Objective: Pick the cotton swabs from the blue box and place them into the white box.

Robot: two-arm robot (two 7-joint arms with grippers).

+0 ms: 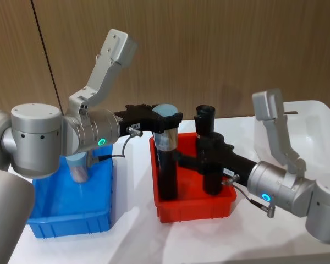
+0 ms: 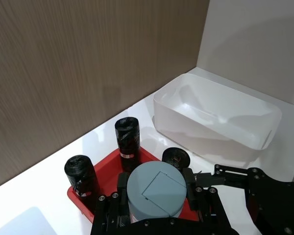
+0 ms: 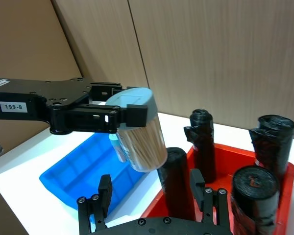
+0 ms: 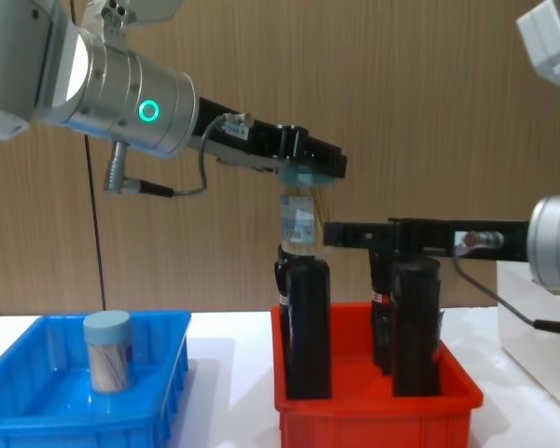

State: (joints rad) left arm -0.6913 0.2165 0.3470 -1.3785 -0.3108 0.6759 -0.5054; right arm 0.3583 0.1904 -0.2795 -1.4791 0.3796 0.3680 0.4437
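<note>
Nearest, on the left, lies the shallow bright blue plastic bin point(image 1: 71, 223). Far on the right stands the translucent white plastic bin point(image 1: 325, 118). Between them sits a red plastic bin point(image 1: 195, 212) with tall black rolls of plastic bags standing upright in it. Over this red bin the left gripper point(image 4: 306, 173) is clamped on the lid end of a small clear cylindrical jar of cotton swabs point(image 4: 299, 222), which hangs just above the left black roll. The right gripper point(image 3: 151, 188) hovers near that roll with its fingers spread apart, holding nothing. A second swab jar point(image 4: 107, 350) with a pale blue-grey lid stands upright inside the blue bin.
</note>
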